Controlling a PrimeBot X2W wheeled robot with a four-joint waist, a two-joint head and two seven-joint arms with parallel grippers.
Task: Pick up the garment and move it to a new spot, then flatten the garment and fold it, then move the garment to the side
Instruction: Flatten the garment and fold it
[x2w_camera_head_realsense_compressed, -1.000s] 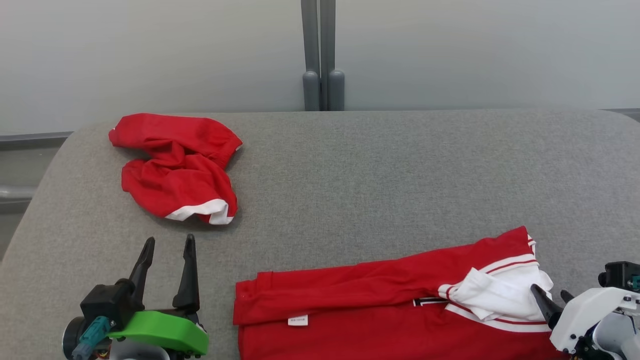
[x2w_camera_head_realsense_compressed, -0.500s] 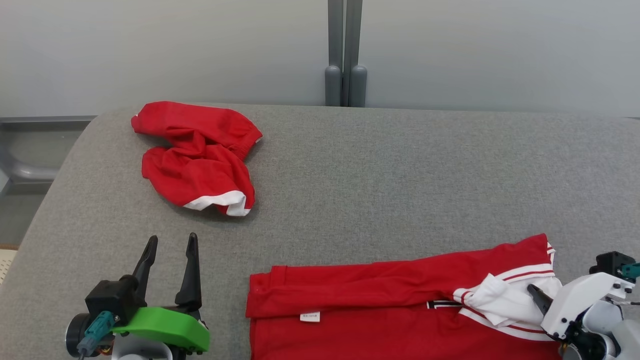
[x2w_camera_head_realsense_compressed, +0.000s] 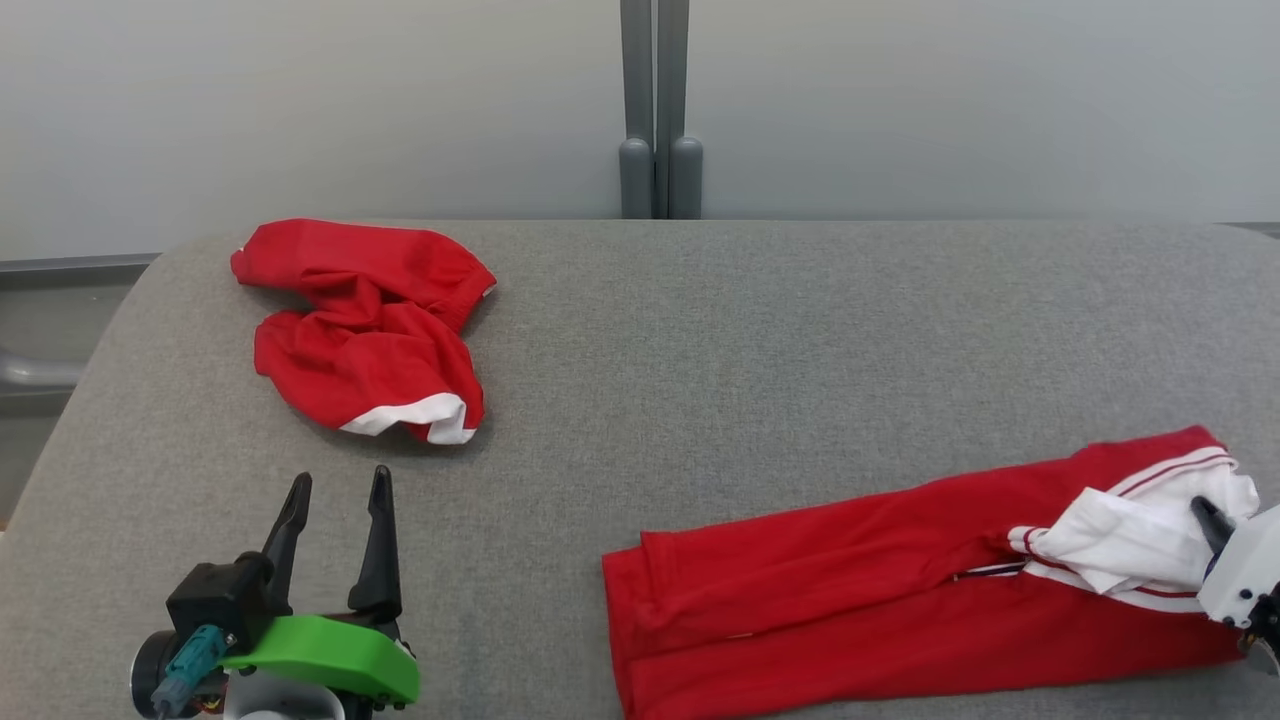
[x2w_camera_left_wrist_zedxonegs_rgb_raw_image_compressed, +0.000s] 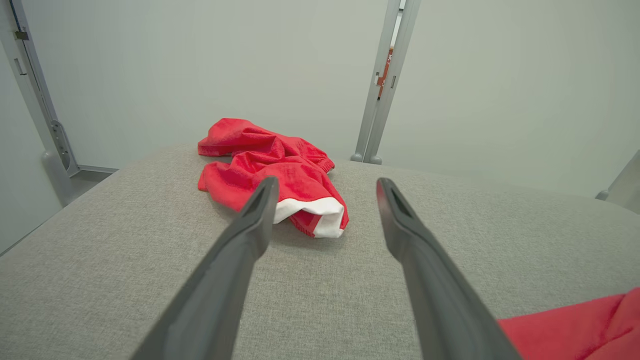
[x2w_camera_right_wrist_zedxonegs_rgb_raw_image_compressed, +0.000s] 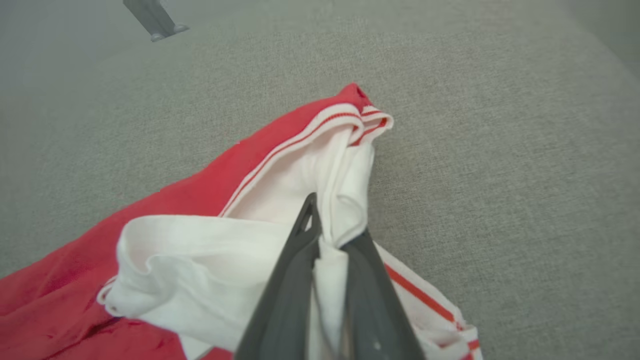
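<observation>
A long folded red garment (x2w_camera_head_realsense_compressed: 850, 600) with white striped trim lies across the lower right of the grey table, slanting up toward the right. My right gripper (x2w_camera_head_realsense_compressed: 1205, 515) is at its right end, shut on a bunch of the white cloth; in the right wrist view the gripper (x2w_camera_right_wrist_zedxonegs_rgb_raw_image_compressed: 330, 230) pinches the white fabric (x2w_camera_right_wrist_zedxonegs_rgb_raw_image_compressed: 200, 220) between both fingers. My left gripper (x2w_camera_head_realsense_compressed: 337, 490) rests open over bare table at the lower left, holding nothing. In the left wrist view the left gripper (x2w_camera_left_wrist_zedxonegs_rgb_raw_image_compressed: 325, 187) points at another red garment, and a corner of the folded garment (x2w_camera_left_wrist_zedxonegs_rgb_raw_image_compressed: 575, 325) shows at the bottom right.
A crumpled red garment with a white hem (x2w_camera_head_realsense_compressed: 365, 330) lies at the table's back left (x2w_camera_left_wrist_zedxonegs_rgb_raw_image_compressed: 270, 170). The grey padded table (x2w_camera_head_realsense_compressed: 760, 340) has rounded corners. A grey post (x2w_camera_head_realsense_compressed: 655, 110) stands against the wall behind it.
The folded garment has slid to the right along the table with my right gripper holding its white end, and its small label is hidden. The head camera shifted slightly. The left gripper kept still.
</observation>
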